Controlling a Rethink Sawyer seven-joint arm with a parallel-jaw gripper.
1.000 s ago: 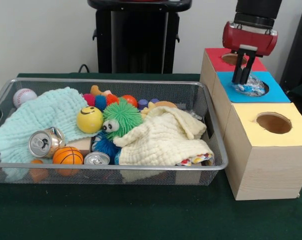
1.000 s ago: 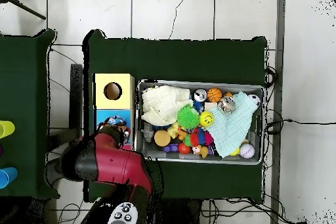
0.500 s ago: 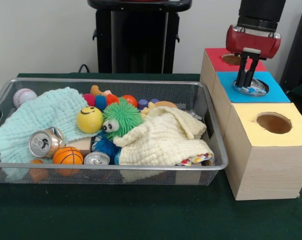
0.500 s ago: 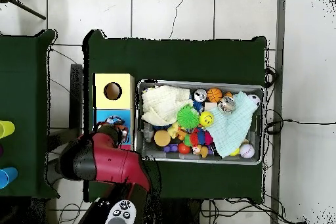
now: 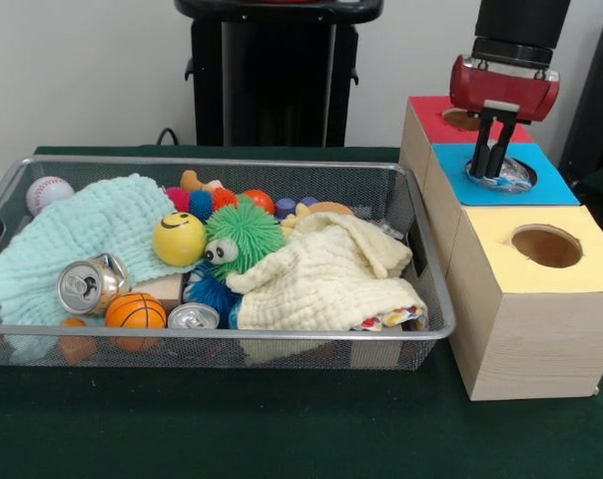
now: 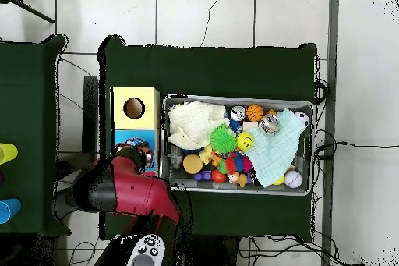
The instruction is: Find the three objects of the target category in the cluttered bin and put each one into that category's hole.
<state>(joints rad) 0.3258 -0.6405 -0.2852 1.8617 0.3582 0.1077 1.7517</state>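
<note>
three boxes stand beside the wire bin (image 5: 421, 261), topped red, blue and yellow, and the gripper (image 5: 490, 160) hangs over the hole in the blue-topped box (image 5: 541, 183), its fingers drawn narrow, close together, with their tips down at the hole's mouth. a crumpled, shiny clear-and-blue thing (image 5: 503, 176), perhaps a squashed plastic bottle, sits in that hole just under the tips; whether the fingers pinch it or have let it go cannot be told from here. judging by this, one object of the target category is at its hole and about delivered, though how many are already inside the box is hidden. what the bin still offers is plain: two cans (image 5: 87, 284) near the front, balls, a green spiky toy (image 5: 242, 235), a mint cloth (image 5: 87, 230) and a cream cloth (image 5: 326, 274) that may cover more, so searching likely remains. the front view gives the fingers, the hole and its shiny contents; the overhead view hides much of that beneath the red arm (image 6: 128, 189), which covers part of the blue box, but it shows the whole bin layout and the yellow-topped box (image 6: 148, 95) with its empty-looking hole.
</note>
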